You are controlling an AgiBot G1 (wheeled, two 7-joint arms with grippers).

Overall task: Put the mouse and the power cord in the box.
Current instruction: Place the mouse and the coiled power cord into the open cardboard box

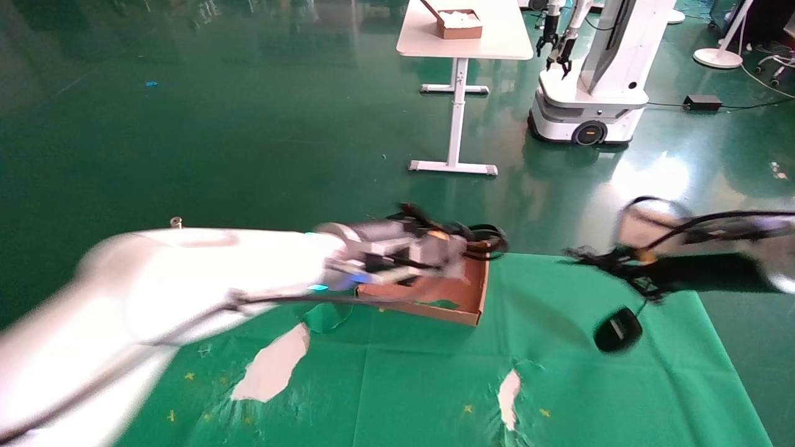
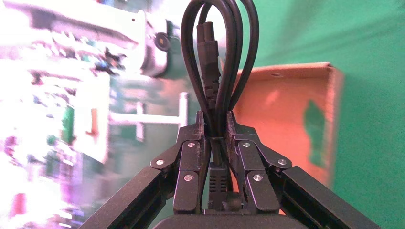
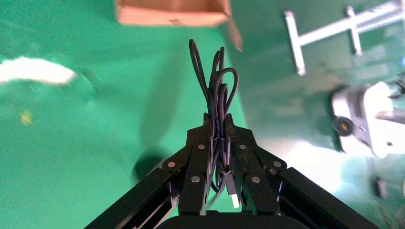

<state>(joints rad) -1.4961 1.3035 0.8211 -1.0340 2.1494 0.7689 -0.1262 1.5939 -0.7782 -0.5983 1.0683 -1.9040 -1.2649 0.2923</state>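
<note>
On the left, our left arm reaches across the green cloth (image 1: 435, 385) that covers the work surface, and its left gripper (image 1: 463, 248) hangs over the box (image 1: 475, 297). In the left wrist view we see the left gripper (image 2: 217, 125) with its fingers (image 2: 241, 152) pressed together on the power cord (image 2: 217, 62), whose thick black loops stick out past the fingertips; in the head view those loops (image 1: 487, 238) show at the far rim of the box. The box sits on the far part of the cloth, near its back edge; what we can see of its floor is bare brown card with a green mark. In the cloth nearer to us there are torn patches (image 1: 273, 366) where a pale surface shows through.

Further right, our right arm comes in from the right edge, and its right gripper (image 1: 599, 256) is held up above the cloth, well apart from the box. In the right wrist view the right gripper (image 3: 217, 125) has its fingers (image 3: 239, 157) clamped on a bunch of the mouse's thin cable (image 3: 217, 86). The mouse (image 1: 617, 330) hangs below that gripper at the end of the cable, low over the cloth; we cannot tell whether it touches the cloth

In the background stand a white table (image 1: 463, 37) and another robot (image 1: 590, 81)
</note>
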